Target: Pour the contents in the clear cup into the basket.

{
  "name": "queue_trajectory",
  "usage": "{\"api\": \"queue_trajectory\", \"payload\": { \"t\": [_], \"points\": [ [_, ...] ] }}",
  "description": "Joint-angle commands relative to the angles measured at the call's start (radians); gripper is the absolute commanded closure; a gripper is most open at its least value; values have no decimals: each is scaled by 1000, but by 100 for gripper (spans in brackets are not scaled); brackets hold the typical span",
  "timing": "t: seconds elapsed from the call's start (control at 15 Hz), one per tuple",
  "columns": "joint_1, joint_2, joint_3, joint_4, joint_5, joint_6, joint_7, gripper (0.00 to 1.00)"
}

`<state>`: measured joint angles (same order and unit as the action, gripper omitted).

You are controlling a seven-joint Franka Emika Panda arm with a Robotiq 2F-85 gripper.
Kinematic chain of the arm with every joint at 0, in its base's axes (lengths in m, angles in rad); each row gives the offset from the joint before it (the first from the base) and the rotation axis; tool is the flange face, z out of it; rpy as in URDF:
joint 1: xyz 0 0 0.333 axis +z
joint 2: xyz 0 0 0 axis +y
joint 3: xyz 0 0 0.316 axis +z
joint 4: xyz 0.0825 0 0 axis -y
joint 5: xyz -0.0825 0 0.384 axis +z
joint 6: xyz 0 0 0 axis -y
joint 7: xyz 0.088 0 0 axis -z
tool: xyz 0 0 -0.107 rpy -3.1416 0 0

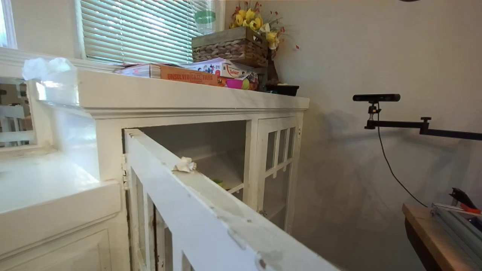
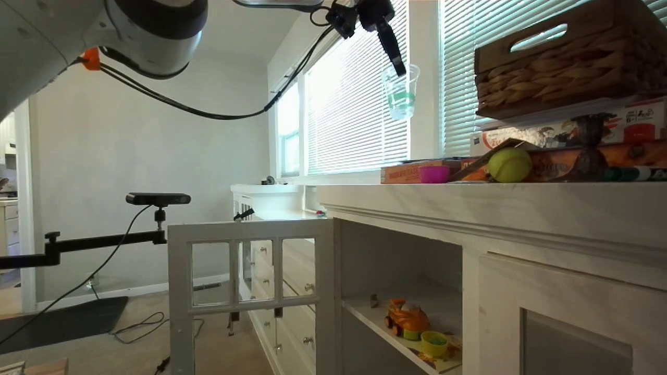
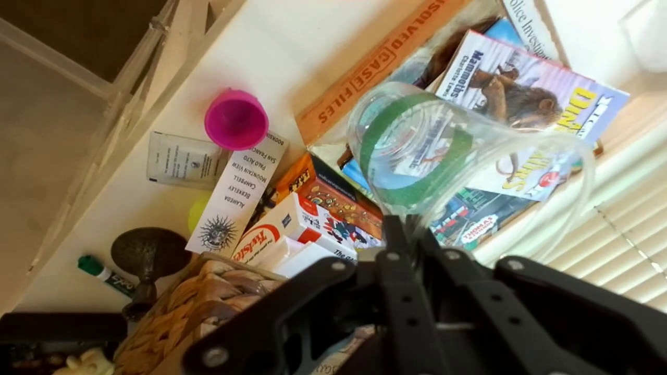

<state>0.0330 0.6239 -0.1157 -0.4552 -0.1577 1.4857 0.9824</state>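
The clear cup [image 2: 402, 99], see-through with a green band, hangs in the air nearly upright beside the basket in an exterior view. It also shows against the blinds in an exterior view [image 1: 205, 18] and in the wrist view [image 3: 417, 151]. My gripper [image 2: 399, 69] is shut on the cup's wall near the rim; its fingertips show in the wrist view [image 3: 409, 229]. I cannot make out what the cup holds. The brown woven basket [image 2: 552, 78] rests on boxes on the cabinet top, also in an exterior view [image 1: 229, 49]. In the wrist view the basket [image 3: 208, 297] is partly hidden by my gripper.
Books [image 3: 521, 94] and game boxes [image 1: 188, 76] lie under and beside the basket. A pink cup [image 2: 434, 174], tennis ball [image 2: 509, 164], dark candlestick [image 2: 590, 151] and marker [image 2: 635, 174] stand near the cabinet's front edge. Yellow flowers [image 1: 248, 19] rise behind the basket. A cabinet door [image 2: 250, 307] hangs open.
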Motion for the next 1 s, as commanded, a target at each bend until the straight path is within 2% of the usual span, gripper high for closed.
{"api": "queue_trajectory", "payload": {
  "t": [0.0, 0.93],
  "points": [
    [13, 43, 7, 35, 33, 18, 83, 98],
    [113, 83, 41, 33, 37, 10, 124, 98]
  ]
}}
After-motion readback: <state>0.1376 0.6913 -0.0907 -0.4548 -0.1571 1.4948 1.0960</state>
